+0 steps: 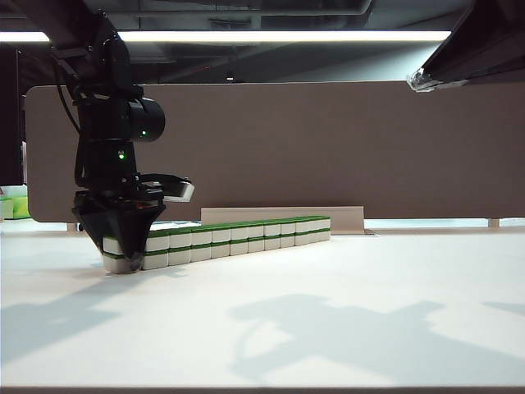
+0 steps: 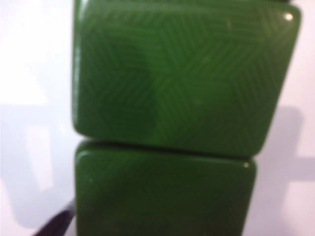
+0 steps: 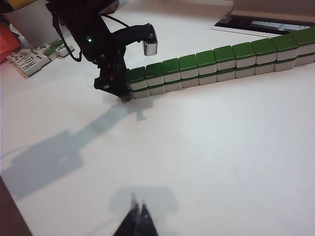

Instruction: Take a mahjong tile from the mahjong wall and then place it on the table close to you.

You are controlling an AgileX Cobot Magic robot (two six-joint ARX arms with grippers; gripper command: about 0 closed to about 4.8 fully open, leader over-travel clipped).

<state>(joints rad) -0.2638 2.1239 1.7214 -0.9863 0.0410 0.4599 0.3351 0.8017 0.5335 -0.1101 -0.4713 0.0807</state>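
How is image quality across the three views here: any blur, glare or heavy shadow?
Left wrist view: too close and soft, green tile backs of the mahjong wall fill the frame, small highlights at corners. Exterior view: backlit by a ceiling strip light, left pincer dark, long arm shadows on the table. Right wrist view: sharp, even light, right pincer low in frame.

White table (image 1: 344, 328): long two-high mahjong wall (image 1: 246, 236); loose tiles (image 3: 29, 58) apart.

Lab: partition panel (image 1: 328, 148), strip lighting (image 1: 279, 36)
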